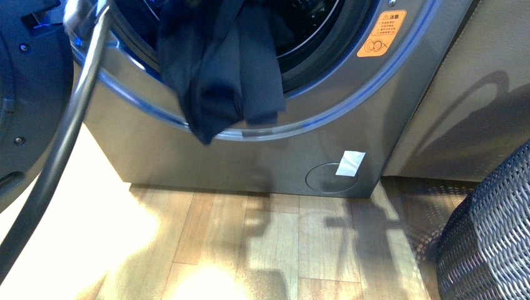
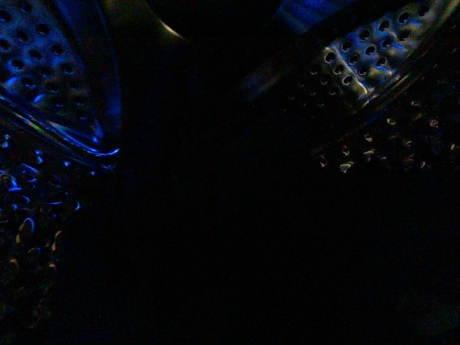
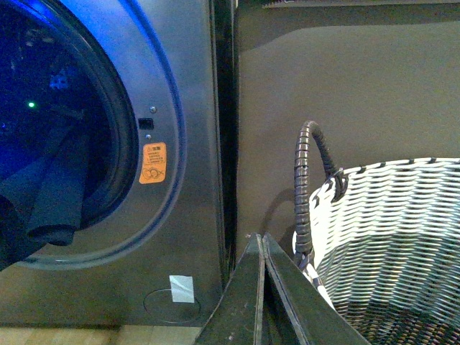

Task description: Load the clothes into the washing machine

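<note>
The washing machine [image 1: 187,156] is a silver-grey front-loader with its porthole open. The clothes [image 1: 219,69], a dark navy garment, hang out over the lower porthole rim, partly inside the drum and partly draped down the front. My left arm's grey hose [image 1: 56,156] runs up towards the porthole at the top left, and its gripper does not show there. The left wrist view is dark. In the right wrist view my right gripper [image 3: 261,241] is shut on nothing, well right of the clothes [image 3: 57,201] and the washing machine [image 3: 187,237], close to the basket.
The machine's open door [image 1: 25,94] stands at the far left. A woven wicker basket [image 1: 494,231] sits on the floor at the right, its handle [image 3: 305,187] just beyond my right fingertips. A brown cabinet wall [image 1: 462,94] adjoins the machine. Wooden floor [image 1: 269,244] lies in front.
</note>
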